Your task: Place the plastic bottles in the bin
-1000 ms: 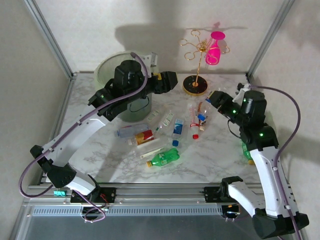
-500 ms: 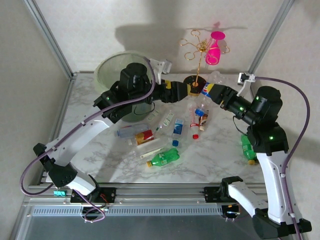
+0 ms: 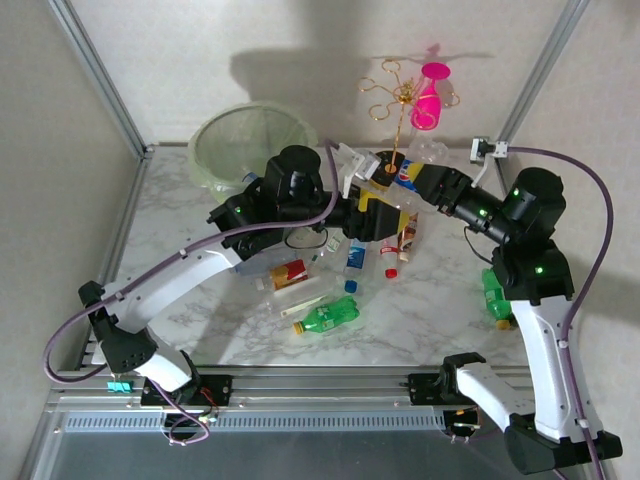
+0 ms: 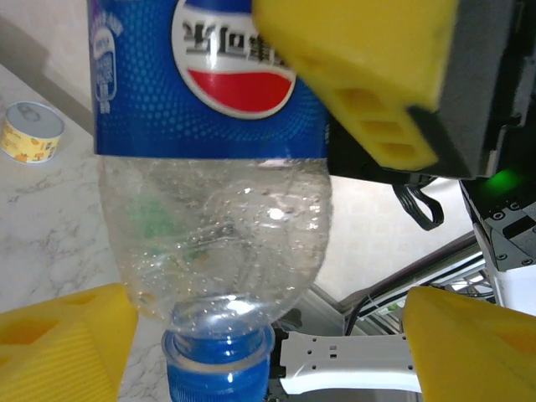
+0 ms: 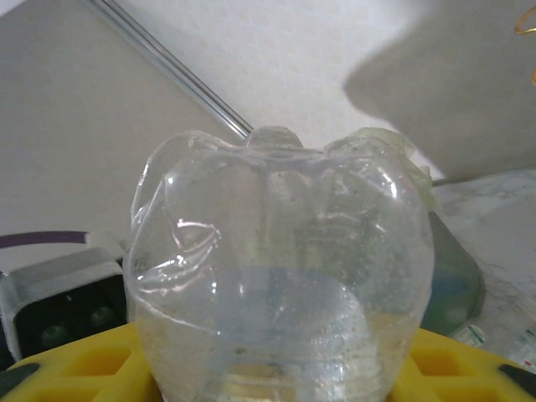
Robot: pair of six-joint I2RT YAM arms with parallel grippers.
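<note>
A clear plastic bottle (image 3: 407, 173) with a blue label hangs in the air above the table's middle, and my right gripper (image 3: 428, 181) is shut on it. The right wrist view shows its clear base (image 5: 280, 268) between the yellow fingers (image 5: 75, 368). My left gripper (image 3: 385, 213) is open just left of and below it. In the left wrist view the blue cap (image 4: 218, 362) lies between the left fingers (image 4: 59, 343), apart from both. The pale-green bin (image 3: 250, 145) stands at the back left. Several more bottles (image 3: 327, 315) lie on the marble.
A gold wire stand with a pink goblet (image 3: 430, 100) rises behind the two grippers, on a black base. A green bottle (image 3: 495, 298) lies by the right arm. A small yellow-labelled tin can stands on the table. Metal frame posts flank the workspace.
My right gripper has lifted the blue-labelled bottle up and leftward. My left arm has swung from over the bin to the right, bringing its open fingers to the bottle's cap end.
</note>
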